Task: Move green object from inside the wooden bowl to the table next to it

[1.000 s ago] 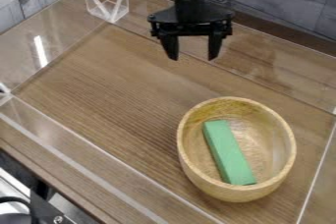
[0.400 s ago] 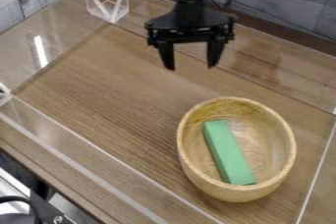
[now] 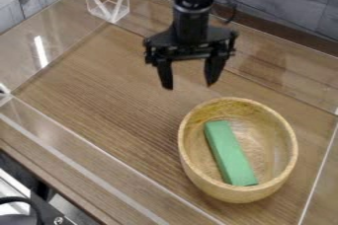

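Spread wide and empty, my gripper (image 3: pixel 192 71) points down above the wood-grain table (image 3: pixel 106 101). Green block (image 3: pixel 230 153) lies inside the bowl (image 3: pixel 239 149); clear walls (image 3: pixel 59 32) edge the surface.

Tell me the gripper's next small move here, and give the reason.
Probably carry the gripper toward the near right until it stands over the green block, then lower it. Its jaws are open and hold nothing, and it hangs above bare table just beyond the wooden bowl's far rim, while the block lies flat inside the bowl, untouched.
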{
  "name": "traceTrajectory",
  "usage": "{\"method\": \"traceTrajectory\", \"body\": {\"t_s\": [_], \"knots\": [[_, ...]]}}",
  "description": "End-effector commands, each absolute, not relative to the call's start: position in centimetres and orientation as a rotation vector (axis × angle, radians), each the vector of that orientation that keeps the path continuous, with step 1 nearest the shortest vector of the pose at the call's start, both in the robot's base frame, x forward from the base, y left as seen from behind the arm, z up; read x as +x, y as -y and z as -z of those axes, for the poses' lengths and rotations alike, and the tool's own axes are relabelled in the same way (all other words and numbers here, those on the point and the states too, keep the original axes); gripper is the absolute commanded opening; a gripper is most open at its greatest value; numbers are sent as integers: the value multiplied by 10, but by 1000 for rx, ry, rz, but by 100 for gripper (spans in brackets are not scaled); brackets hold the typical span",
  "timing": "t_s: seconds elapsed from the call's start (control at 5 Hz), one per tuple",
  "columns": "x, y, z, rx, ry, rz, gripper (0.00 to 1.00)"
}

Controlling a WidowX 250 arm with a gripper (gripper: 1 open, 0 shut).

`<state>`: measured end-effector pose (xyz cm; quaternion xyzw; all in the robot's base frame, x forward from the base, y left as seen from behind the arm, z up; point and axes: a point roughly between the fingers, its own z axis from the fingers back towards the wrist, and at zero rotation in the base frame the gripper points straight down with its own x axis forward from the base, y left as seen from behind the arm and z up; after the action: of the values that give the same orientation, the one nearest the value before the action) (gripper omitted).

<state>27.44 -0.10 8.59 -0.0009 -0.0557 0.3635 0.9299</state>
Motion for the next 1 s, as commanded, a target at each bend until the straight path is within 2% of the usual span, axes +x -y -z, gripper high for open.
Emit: {"method": "traceTrajectory", "body": {"t_s": [0.0,0.6,0.8], "knots": [[264,10,-93,-42,138,-752,100],[246,44,-104,-101,98,-871,100],[243,52,-90,-110,94,-962,100]]}}
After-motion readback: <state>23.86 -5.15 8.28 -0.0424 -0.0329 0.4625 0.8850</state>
